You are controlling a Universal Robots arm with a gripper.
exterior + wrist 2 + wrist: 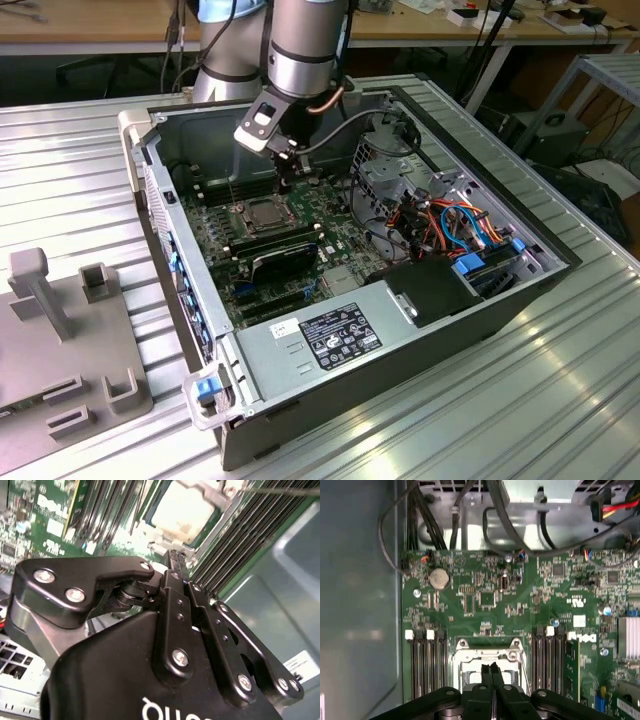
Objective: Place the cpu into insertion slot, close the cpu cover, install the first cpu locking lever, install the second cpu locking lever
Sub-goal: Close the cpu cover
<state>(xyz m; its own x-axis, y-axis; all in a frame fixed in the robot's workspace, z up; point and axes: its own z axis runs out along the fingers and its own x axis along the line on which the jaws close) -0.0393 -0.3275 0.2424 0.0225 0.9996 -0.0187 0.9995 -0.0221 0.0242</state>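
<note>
The cpu [262,212] lies flat in the insertion slot [247,224] on the green board, its silver-tan top [182,509] showing. The cpu cover [220,494] is a silver frame lying down around the chip; its hinged end [487,649] shows in the first wrist view. A thin locking lever [232,193] stands up beside the socket, seen as a wire rod [282,490] in the second wrist view. My gripper [286,186] hangs just above the socket's far edge, shut with nothing between its fingers [496,676]. Its tips [175,559] are clear of the chip.
Long black memory slots [426,662] flank the socket on both sides. A drive cage and cable bundle [440,215] fill the case at the exterior view's right. The power supply [330,335] sits at the front. A grey fixture block [60,330] stands on the table outside the case.
</note>
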